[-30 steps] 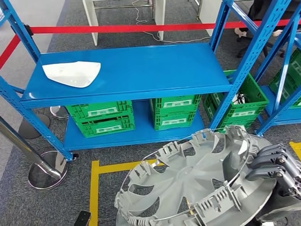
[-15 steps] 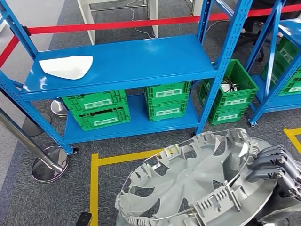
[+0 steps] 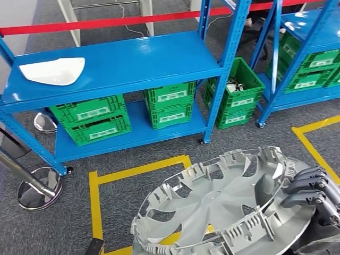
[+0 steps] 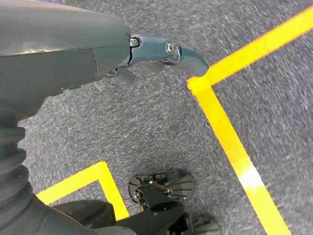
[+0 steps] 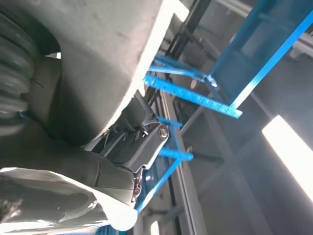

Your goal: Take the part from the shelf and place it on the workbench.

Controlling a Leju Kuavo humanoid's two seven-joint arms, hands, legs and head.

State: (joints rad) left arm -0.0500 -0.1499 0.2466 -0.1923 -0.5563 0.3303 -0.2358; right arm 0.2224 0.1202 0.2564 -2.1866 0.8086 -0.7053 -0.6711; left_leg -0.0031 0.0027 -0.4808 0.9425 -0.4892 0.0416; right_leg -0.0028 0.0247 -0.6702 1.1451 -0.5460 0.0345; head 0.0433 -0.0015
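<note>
One grey wheel cover [image 3: 224,207], cut off below, is gripped by the right hand [image 3: 316,194].

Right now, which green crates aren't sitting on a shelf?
The green crates stacked on the carpet between the two blue racks; the top one is open, with something inside. The others sit on blue shelves.

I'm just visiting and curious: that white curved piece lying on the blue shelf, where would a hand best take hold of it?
The white piece lies flat near the left end of the shelf, with its curved side towards the front lip. Probably best to come from the front and pinch that near edge, thumb on top. Its wide, thin shape offers no handle, and its pointed left tip looks too narrow to grip firmly.
</note>
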